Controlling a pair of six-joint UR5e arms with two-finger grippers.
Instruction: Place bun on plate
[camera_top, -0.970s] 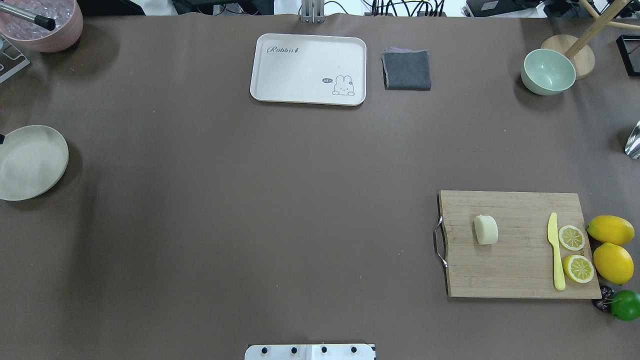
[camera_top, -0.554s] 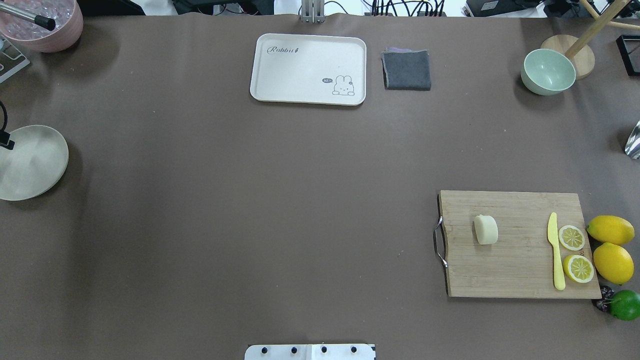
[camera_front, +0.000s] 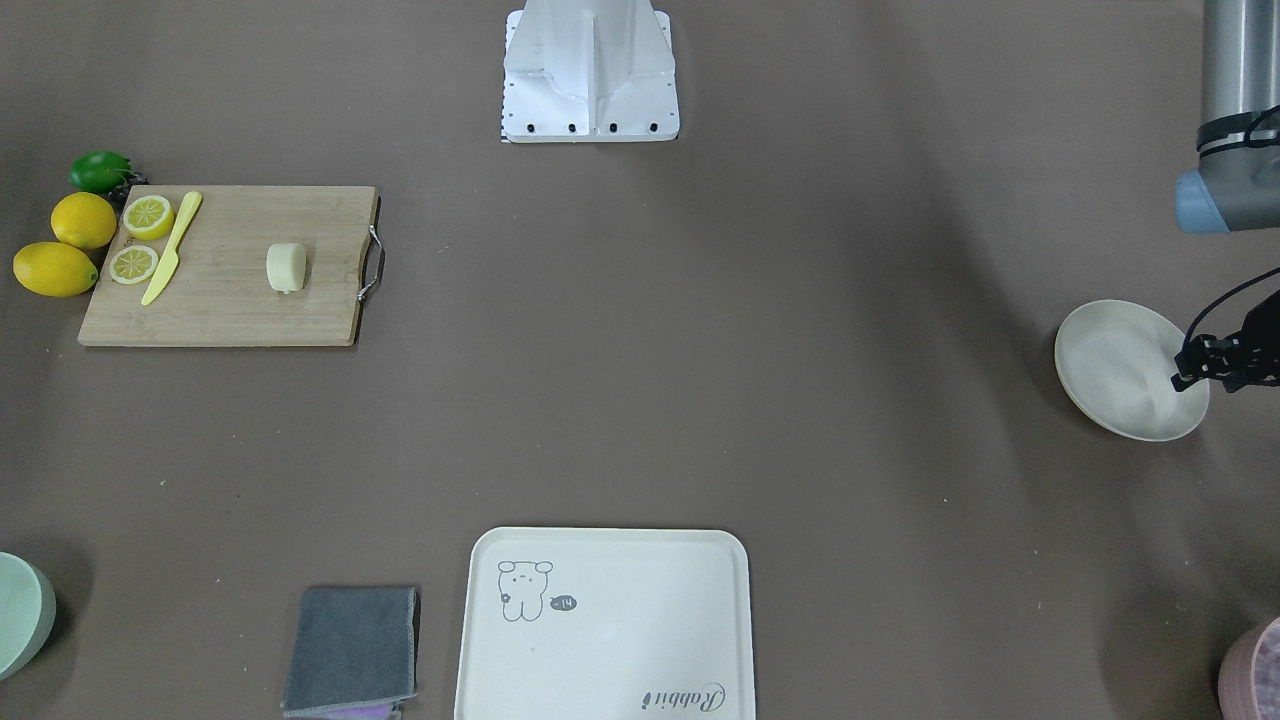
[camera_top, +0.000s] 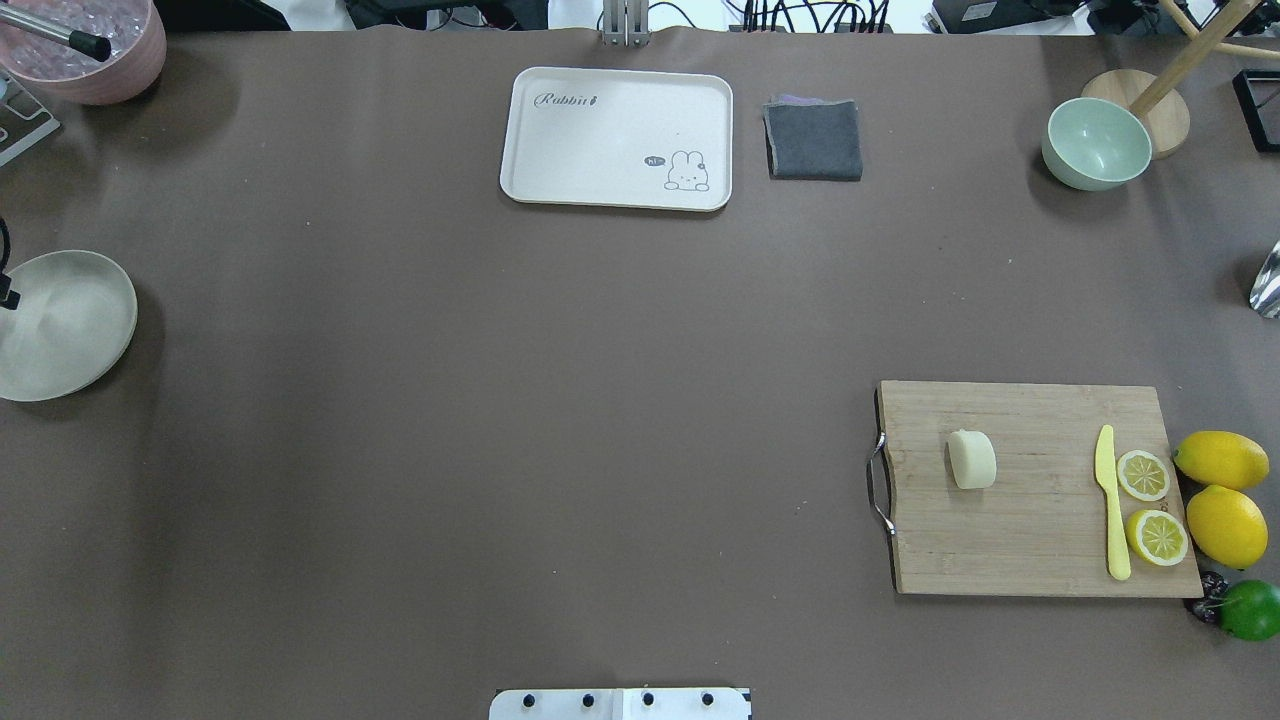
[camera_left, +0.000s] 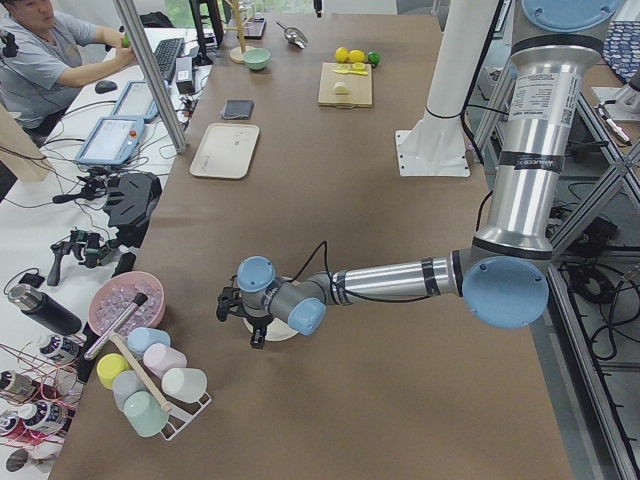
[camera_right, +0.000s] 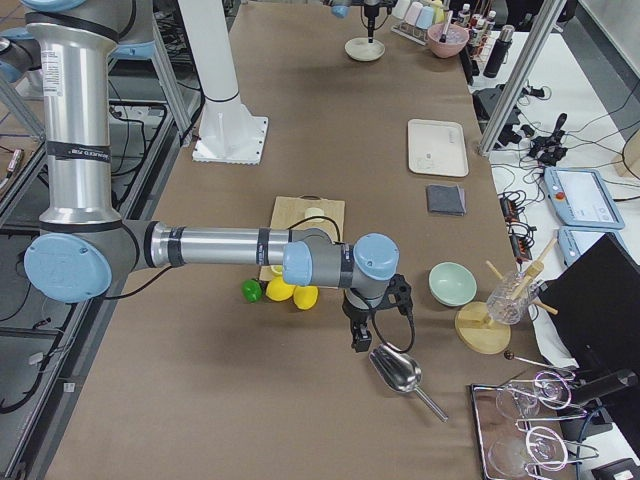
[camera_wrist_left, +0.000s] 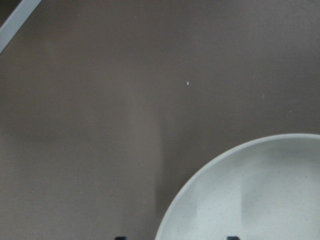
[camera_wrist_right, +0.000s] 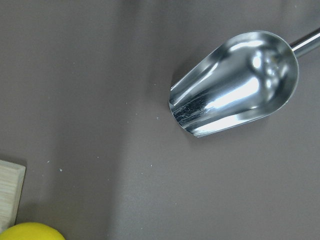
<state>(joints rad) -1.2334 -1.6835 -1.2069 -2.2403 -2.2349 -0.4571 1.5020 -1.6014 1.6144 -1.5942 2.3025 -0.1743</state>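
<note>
The bun (camera_top: 971, 459), a small pale cream block, lies on the wooden cutting board (camera_top: 1040, 540) at the table's right. It also shows in the front view as the bun (camera_front: 286, 268). The round off-white plate (camera_top: 60, 325) sits at the far left edge. My left gripper (camera_left: 245, 320) hangs over the plate's rim (camera_front: 1125, 370). It is closing: in its wrist view two fingertips (camera_wrist_left: 231, 238) stand wide apart above the plate (camera_wrist_left: 250, 195), holding nothing. My right gripper (camera_right: 365, 325) hovers past the lemons, near a metal scoop (camera_wrist_right: 235, 82); it is open.
On the board lie a yellow knife (camera_top: 1110, 500) and two lemon slices (camera_top: 1143, 475), with whole lemons (camera_top: 1225, 525) and a lime beside it. At the back are a cartoon tray (camera_top: 617, 138), a grey cloth (camera_top: 814, 140) and a green bowl (camera_top: 1095, 143). A person sits beyond the table.
A dark part of my left gripper has edged into the overhead view at the plate's left rim and shifted slightly. The bun and board have not moved.
</note>
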